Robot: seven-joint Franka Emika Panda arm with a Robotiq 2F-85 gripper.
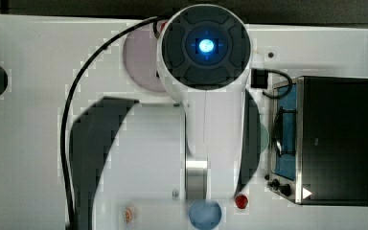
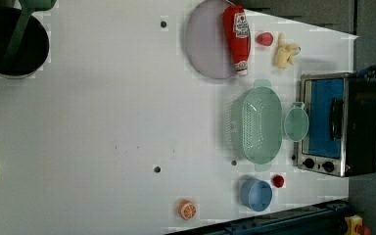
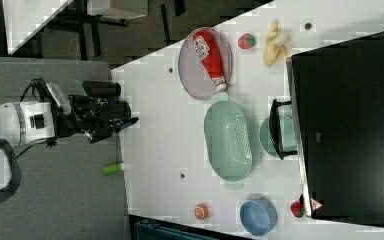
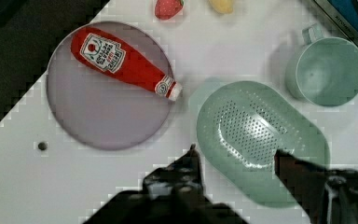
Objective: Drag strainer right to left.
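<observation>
Spread wide and holding nothing, the gripper (image 4: 235, 156) hovers above the strainer (image 4: 261, 135), touching nothing; the strainer sits at the grey plate's (image 4: 98, 116) four o'clock.

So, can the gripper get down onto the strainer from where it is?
Probably yes: the gripper is open above the strainer, which holds nothing. The cup and plate sit just beside it.
</observation>
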